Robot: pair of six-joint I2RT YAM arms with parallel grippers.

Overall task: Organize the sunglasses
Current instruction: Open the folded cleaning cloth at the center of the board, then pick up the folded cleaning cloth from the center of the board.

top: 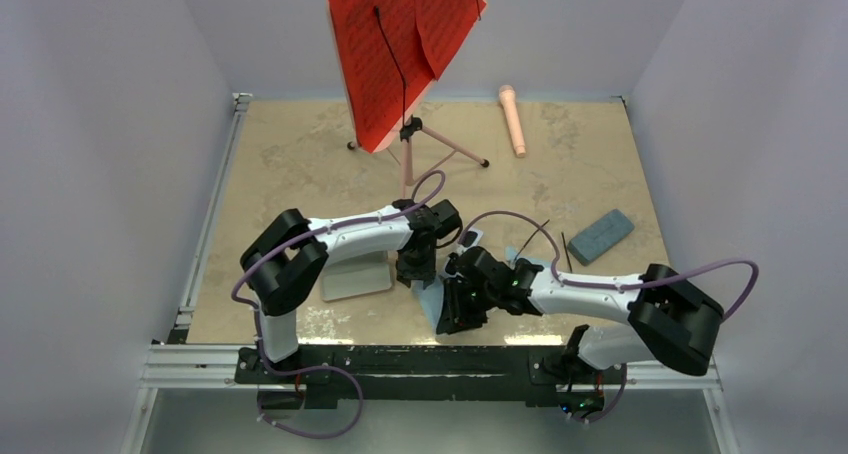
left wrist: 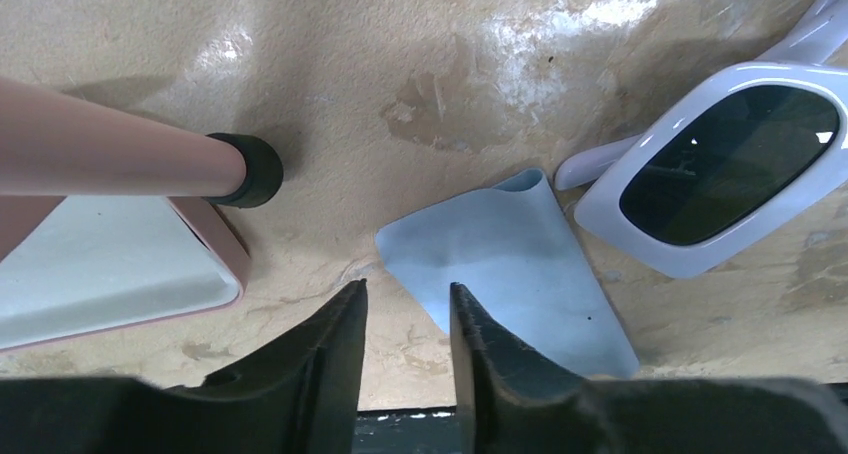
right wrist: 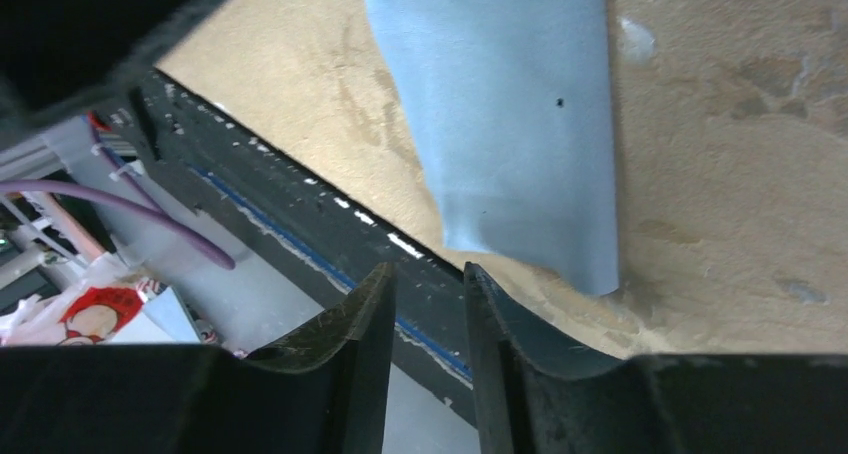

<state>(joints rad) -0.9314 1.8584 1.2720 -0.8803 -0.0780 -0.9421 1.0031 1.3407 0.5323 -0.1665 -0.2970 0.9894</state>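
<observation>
1. The left gripper (left wrist: 405, 296) is hovering low over the table near the middle of the near edge. Its fingers are standing narrowly parted with nothing between them.
2. The right gripper (right wrist: 427, 274) is hanging over that same edge, its fingers likewise slightly apart and empty.
3. A light blue cloth (left wrist: 510, 274) is lying flat by the near edge, just beside both grippers.
4. The white sunglasses (left wrist: 720, 169) are resting just beyond the cloth, toward the table's centre.
5. The black sunglasses (top: 535, 240) are lying further toward the right edge, largely hidden by the right arm.
</observation>
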